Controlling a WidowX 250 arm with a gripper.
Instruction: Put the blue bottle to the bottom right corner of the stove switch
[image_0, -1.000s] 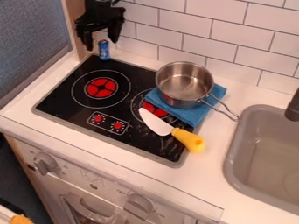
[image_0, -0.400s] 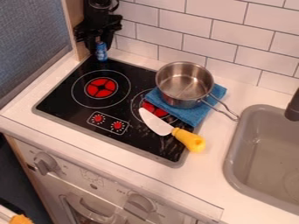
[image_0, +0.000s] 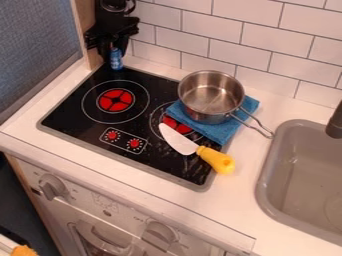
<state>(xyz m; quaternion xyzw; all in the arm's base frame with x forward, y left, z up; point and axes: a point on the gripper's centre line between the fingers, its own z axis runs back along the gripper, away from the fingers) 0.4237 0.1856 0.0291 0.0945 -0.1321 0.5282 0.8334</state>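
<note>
Blue bottle (image_0: 116, 60) stood upright at the stove's back L corner, upper part hard to make out w/ the dark gripper (image_0: 115, 52) right around it. Couldn't tell if the gripper was apart, together or clamped on the bottle. Black arm (image_0: 112, 20) hung down at upper L, its top cut off by the view's edge, & hid part of the wood post (image_0: 84, 25) & tile wall (image_0: 260, 42) behind.

Stove switch (image_0: 124, 140), i.e. the outlined panel w/ 2 red knobs, was in plain sight near the front edge of the black stove (image_0: 70, 112), bottle well apart from it. L burner (image_0: 115, 100) fully visible; R burner (image_0: 175, 126) mostly hidden under a blue cloth (image_0: 224, 132) & metal pot (image_0: 211, 95). Pot sat upright on the cloth, hiding much of it; handle stuck out toward the sink (image_0: 266, 192).

Toy knife (image_0: 216, 160) lay flat across the stove's R part, yellow handle over the edge onto the counter (image_0: 247, 165). Sink & dark faucet (image_0: 335, 124) were cut off at R, oven front (image_0: 107, 212) at btm. Orange thing (image_0: 24, 251) in btm L corner: mostly cut off, couldn't ID.
</note>
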